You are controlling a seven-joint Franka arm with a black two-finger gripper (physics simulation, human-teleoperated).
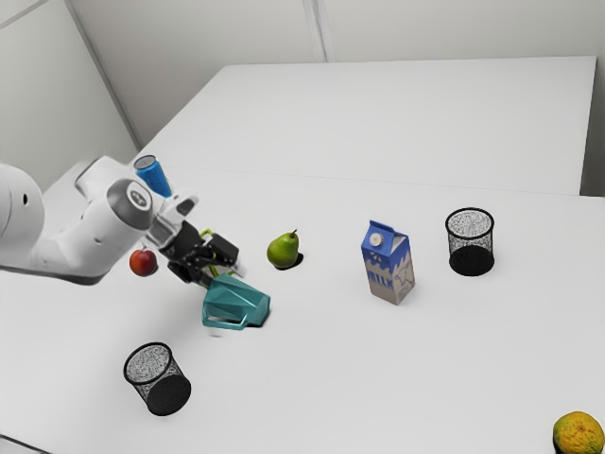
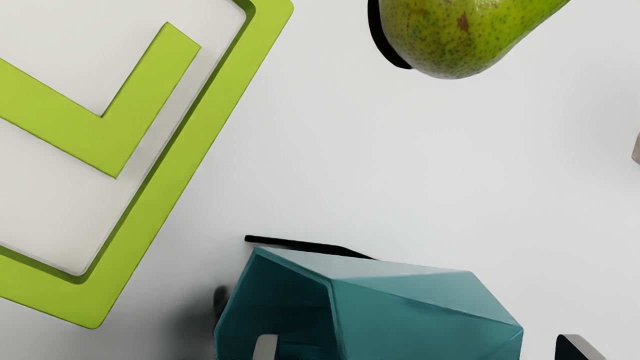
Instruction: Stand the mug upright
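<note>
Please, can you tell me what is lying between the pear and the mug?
Between the pear and the mug lies only bare tabletop, apart from a dark shadow beside each. The wrist view shows this.

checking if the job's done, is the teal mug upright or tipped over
Tipped over: the teal mug lies on its side on the table, its open mouth facing sideways rather than up.
</note>
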